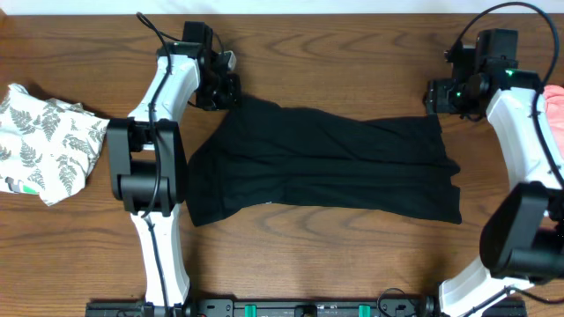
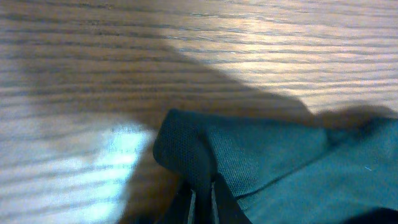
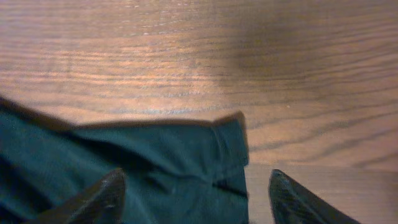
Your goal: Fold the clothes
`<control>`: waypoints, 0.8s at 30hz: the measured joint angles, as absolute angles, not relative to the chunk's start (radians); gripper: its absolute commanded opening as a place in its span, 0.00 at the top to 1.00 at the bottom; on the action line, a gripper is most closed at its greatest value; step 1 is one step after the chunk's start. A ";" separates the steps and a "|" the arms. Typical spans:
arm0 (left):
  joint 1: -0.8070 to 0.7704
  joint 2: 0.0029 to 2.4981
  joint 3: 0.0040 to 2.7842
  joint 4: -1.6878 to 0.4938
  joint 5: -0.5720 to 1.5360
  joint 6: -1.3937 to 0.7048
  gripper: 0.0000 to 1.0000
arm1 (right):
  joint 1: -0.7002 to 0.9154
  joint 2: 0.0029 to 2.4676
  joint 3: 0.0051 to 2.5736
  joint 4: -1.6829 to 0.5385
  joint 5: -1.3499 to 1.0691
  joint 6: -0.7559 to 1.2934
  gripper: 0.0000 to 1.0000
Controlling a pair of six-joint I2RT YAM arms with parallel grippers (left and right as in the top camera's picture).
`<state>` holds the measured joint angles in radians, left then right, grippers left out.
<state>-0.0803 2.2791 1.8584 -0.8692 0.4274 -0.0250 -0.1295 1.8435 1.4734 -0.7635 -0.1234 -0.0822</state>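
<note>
Field notes for you, operator.

The black garment lies spread across the middle of the wooden surface, its long side running left to right. It is rumpled, with a few lengthwise creases.

Left jaws: they sit at the garment's far left corner, at the end of the left arm. The left wrist view shows them pinched tight on a raised fold of the dark cloth, which peaks up into the narrow slit between them. They are holding the black garment.

Right jaws: they sit at the garment's far right corner and stand wide apart. In the right wrist view, one of the fingers hangs over the cloth and the other is over bare wood just past the garment's edge. The corner lies between them and nothing is pinched. You cannot tell whether the tips touch the cloth.

The fern-print white garment lies crumpled at the left edge of the surface, well apart from the black one.

The pink piece shows at the right edge, just beside the right arm, mostly cut off by the frame.
</note>
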 measured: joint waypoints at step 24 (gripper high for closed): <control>-0.080 2.242 1.859 -0.907 0.431 -0.025 0.94 | -0.130 2.092 1.473 -0.657 -0.123 -0.084 0.44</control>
